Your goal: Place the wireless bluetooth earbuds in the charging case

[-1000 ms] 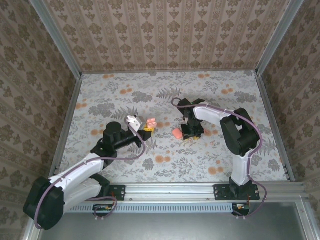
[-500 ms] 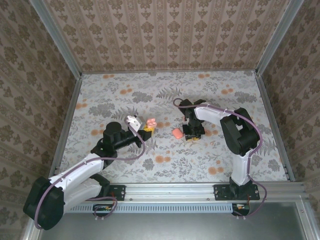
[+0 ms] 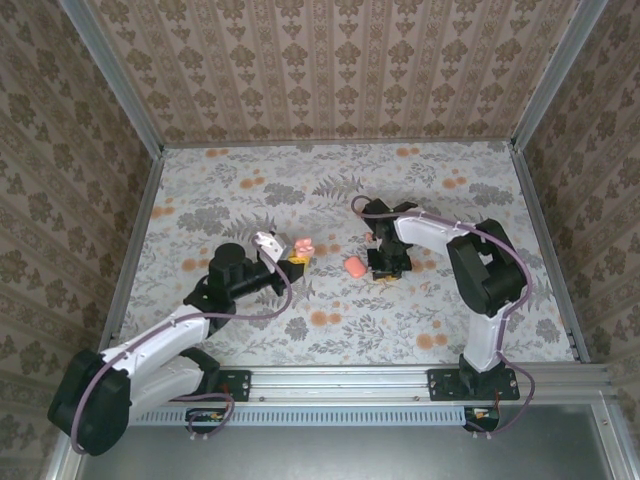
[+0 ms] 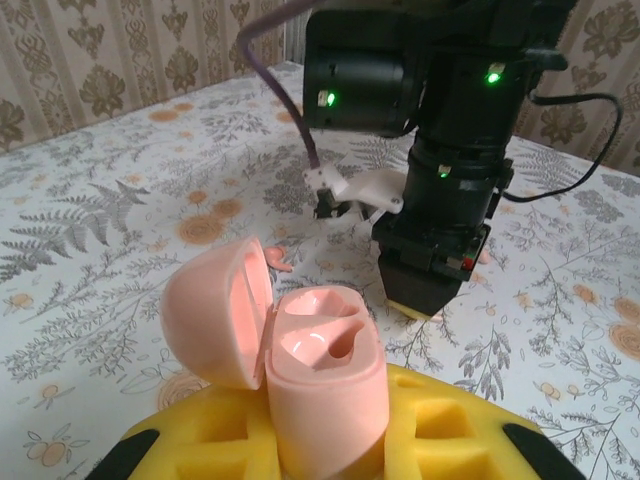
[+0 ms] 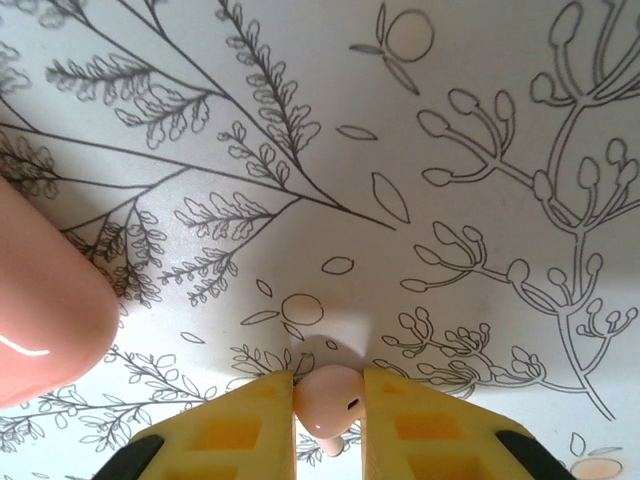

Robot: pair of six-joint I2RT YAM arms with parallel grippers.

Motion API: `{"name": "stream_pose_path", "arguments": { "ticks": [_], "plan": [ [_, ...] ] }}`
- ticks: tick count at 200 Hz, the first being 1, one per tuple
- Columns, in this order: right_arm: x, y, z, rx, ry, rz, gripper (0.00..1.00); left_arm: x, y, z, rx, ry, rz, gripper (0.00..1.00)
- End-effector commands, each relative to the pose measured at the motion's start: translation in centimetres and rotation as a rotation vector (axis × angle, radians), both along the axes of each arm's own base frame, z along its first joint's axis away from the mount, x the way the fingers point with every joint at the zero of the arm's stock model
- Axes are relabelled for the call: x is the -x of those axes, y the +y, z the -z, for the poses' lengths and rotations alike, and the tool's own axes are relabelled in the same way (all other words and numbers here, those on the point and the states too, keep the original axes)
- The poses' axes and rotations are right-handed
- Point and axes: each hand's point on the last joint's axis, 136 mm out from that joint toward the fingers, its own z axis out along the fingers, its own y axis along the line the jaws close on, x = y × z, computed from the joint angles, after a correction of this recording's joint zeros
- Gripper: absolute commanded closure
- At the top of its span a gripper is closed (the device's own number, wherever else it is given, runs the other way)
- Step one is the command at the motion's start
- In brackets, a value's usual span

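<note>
Down on the flowered table [image 5: 480, 150], one earbud [image 5: 326, 398] is pinched between the fingers [image 5: 250, 430] of the right gripper [image 5: 328, 388]. I judge the pickup is in hand; next it needs a lift and a careful carry to the charging case [image 4: 322, 375], lid open, clamped in the left gripper [image 4: 325, 445]. Patterned walls [image 3: 330, 70] stand around

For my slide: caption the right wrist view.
Right gripper, fingers shut on a pink earbud, over the floral tabletop.
</note>
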Motion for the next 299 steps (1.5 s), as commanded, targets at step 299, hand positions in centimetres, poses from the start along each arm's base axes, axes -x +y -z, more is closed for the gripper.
{"name": "stream_pose_path", "arguments": {
  "ticks": [299],
  "plan": [
    [-5.4, 4.8, -18.2, -0.699, -0.888, 0.174, 0.82, -5.2, -10.9, 3.1, 0.147, -0.035, 0.108, 0.9]
  ]
}}
